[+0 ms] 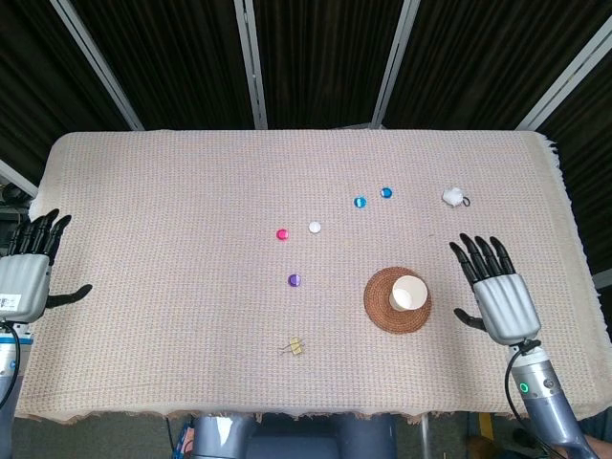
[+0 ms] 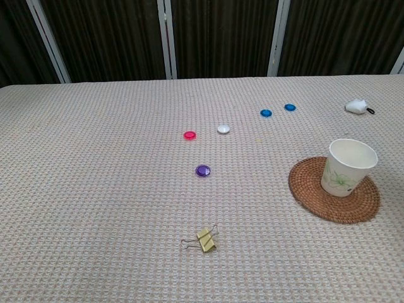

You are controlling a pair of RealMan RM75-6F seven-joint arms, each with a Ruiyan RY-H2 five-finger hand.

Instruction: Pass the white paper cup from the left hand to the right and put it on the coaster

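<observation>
Before dark curtains, we see a woven cloth covering the table. The white paper cup stands upright on the coaster, its green print too faint to read. Right of the coaster, the right hand is spread, holding nothing. Far left, the left hand is spread too, its arm cut off by the frame.

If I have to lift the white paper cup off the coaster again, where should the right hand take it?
Grip the white paper cup around its side wall, about mid-height, coming from its right side, where the open right hand already is. It stands upright and open-topped on the round woven coaster, so a side wrap likely suits it best.
</observation>
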